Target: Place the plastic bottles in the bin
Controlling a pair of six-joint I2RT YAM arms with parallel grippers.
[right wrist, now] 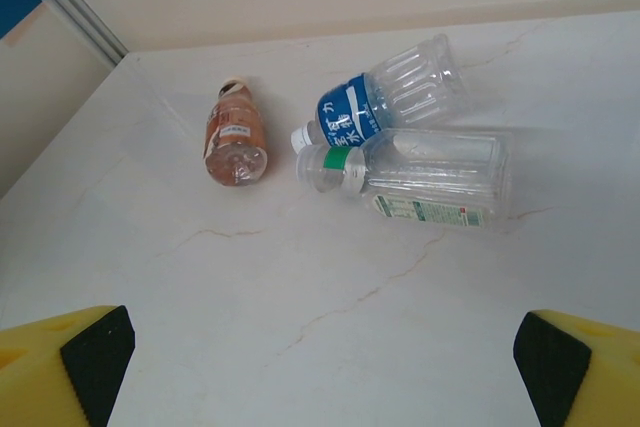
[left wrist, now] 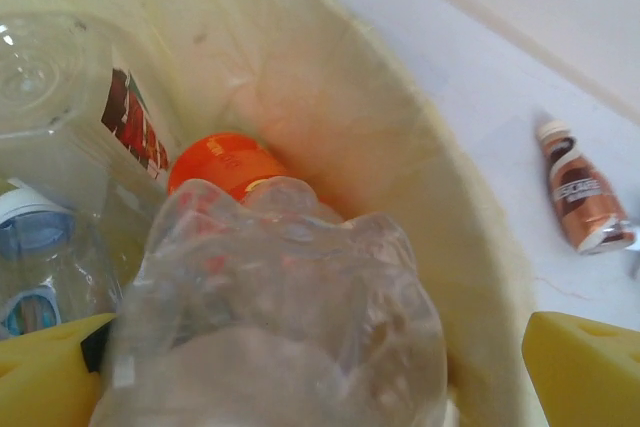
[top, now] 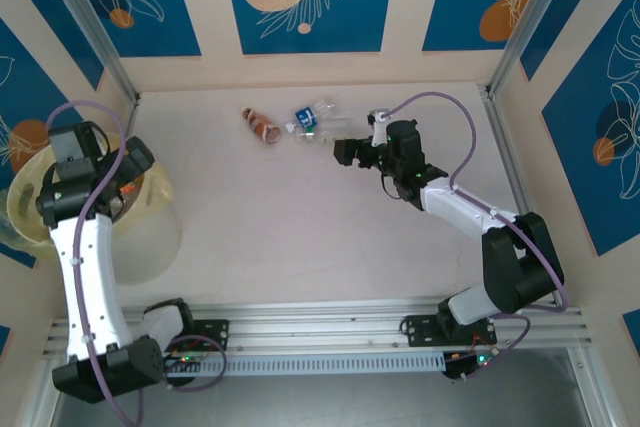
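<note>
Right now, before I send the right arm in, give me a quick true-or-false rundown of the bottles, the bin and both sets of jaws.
1. Three bottles lie on the table. True: a brown bottle, a blue-labelled bottle and a green-labelled bottle.
2. The right jaws are shut on the green-labelled bottle. False: they stand open, short of all three bottles, holding nothing.
3. The left jaws stand open over the bin. True.
4. The bin has no bottles in it. False: several lie inside, among them an orange bottle.
5. The brown bottle touches the other two. False: it lies apart from them, while those two lie side by side.
</note>
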